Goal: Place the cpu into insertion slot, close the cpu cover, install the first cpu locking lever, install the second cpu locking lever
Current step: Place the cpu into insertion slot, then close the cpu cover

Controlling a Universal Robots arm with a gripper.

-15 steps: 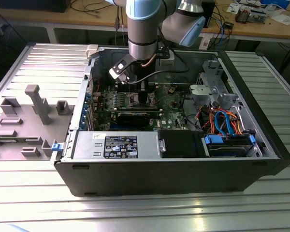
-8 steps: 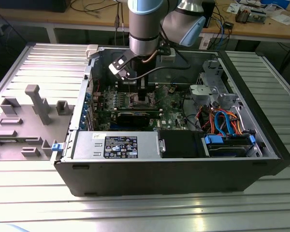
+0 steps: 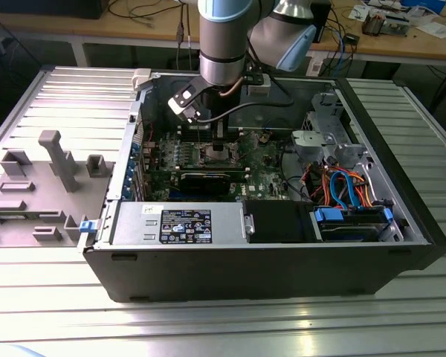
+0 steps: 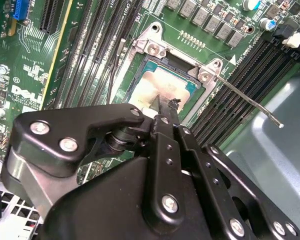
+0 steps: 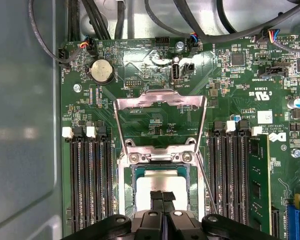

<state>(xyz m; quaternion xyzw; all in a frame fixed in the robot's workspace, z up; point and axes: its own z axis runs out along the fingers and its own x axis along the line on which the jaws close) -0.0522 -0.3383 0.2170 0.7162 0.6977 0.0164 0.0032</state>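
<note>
One arm point(image 3: 223, 44): comes in from 12 o'clock in the exterior view and reaches down into the open case point(image 3: 245, 271) on the worktop point(image 3: 208, 327).
fingers point(image 5: 157, 201): pressed together with no gap between the tips, nothing clamped between them.
contact: in both wrist views the tips stand at the top face of the cpu point(image 5: 162, 181), near its middle; whether they press on it I cannot tell.
cpu pose: flat in the slot point(image 5: 123, 185), metal top up; square, so no long axis, its edges in line with the slot's frame.
slot place: near the middle of the green board point(image 3: 271, 169), with memory slots point(image 5: 90, 185) on two opposite sides.
cover point(image 5: 160, 98): swung open, standing up from the slot's hinge edge; the board shows through its window.
lever point(image 4: 246, 100): thin rod, unlatched, slanting out from a slot corner above the memory slots.
fixture point(image 3: 52, 160): grey, on the worktop at 9 o'clock of the case in the exterior view.
</note>
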